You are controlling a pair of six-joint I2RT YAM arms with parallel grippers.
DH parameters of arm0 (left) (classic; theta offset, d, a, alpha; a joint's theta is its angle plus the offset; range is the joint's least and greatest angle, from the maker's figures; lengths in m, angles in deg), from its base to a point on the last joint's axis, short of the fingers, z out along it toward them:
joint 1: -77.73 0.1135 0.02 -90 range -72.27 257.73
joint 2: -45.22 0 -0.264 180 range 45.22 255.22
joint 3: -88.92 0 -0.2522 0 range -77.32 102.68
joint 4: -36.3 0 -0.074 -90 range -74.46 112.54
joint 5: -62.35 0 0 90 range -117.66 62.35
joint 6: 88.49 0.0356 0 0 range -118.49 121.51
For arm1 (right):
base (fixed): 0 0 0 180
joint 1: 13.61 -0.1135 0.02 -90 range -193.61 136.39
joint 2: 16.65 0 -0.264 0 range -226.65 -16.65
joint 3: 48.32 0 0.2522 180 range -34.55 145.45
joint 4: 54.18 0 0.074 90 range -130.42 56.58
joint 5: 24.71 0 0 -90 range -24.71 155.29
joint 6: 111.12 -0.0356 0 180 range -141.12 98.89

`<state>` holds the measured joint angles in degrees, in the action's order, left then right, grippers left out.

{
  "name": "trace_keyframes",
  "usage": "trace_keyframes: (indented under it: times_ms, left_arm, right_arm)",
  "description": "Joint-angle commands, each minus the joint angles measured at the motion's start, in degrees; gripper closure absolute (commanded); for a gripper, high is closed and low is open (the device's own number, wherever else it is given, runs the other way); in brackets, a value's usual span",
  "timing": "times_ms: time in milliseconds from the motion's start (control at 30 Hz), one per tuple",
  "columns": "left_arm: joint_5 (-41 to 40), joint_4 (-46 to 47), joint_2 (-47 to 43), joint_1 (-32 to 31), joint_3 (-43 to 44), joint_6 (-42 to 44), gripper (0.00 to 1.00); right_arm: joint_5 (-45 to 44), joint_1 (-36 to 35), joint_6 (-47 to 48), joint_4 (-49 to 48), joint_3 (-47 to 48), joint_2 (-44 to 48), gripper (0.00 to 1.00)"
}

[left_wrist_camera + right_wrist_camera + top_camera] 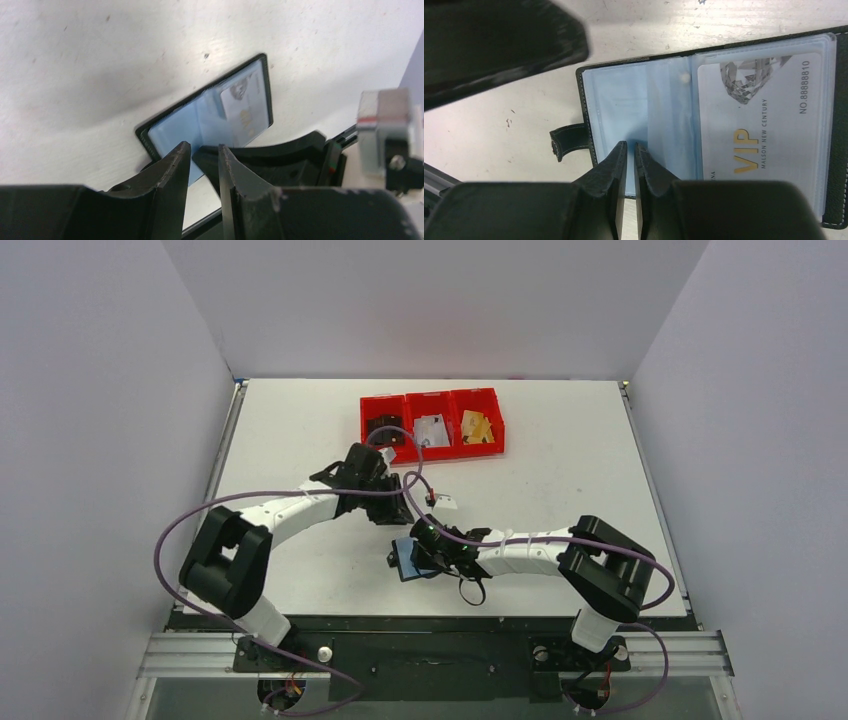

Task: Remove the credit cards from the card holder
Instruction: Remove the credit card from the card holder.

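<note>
The card holder [403, 562] lies open on the table near the front middle, its bluish clear sleeves facing up [624, 100]. A white-grey VIP credit card [764, 115] sits inside the right sleeve and also shows in the left wrist view [245, 107]. My right gripper [630, 145] is shut, with its tips on the empty left sleeve page. My left gripper [204, 147] hovers just beyond the holder [210, 112], jaws a little apart with nothing between them. It shows as a dark blur in the right wrist view [499, 45].
Three joined red bins [432, 423] stand at the back middle; they hold dark items, a white-grey card and gold cards. The holder's snap strap [569, 140] sticks out to the left. Purple cables loop over both arms.
</note>
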<state>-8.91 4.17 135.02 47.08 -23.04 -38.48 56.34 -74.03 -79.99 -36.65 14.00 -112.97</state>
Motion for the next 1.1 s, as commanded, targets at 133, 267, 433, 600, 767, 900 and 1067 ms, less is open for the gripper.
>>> trace_keyframes:
  times_ms: [133,267,433,600,767,900,1067]
  left_arm:
    - [9.64,4.68,9.41,-0.31,4.13,0.19,0.76]
    - [11.79,7.38,11.21,-0.72,2.4,-0.83,0.76]
    - [9.73,6.71,12.64,-0.86,1.6,-0.45,0.78]
    - [7.64,5.55,14.37,-0.89,1.62,0.68,0.81]
    - [6.31,5.23,15.32,-0.9,1.66,0.98,0.83]
    - [5.84,5.19,15.8,-0.9,1.59,1.21,0.83]
    - [5.69,5.26,16.02,-0.85,1.51,1.22,0.84]
  right_arm:
    - [-0.22,-0.14,-0.89,-2.86,-0.64,-0.01,0.92]
    - [0.04,-0.13,-0.98,-3.2,-0.68,-0.32,0.93]
    - [-0.07,-0.22,-0.55,-2.42,0.25,0.44,0.94]
    - [-1.4,-0.28,1.8,1.92,2.71,4.37,0.92]
    - [-1.02,-0.46,3.03,4.35,4.88,7.41,0.9]
    - [-2.22,-0.65,3.6,7.29,5.98,11.52,0.83]
    - [-7.68,0.64,3.14,14.43,4.53,18.56,0.66]
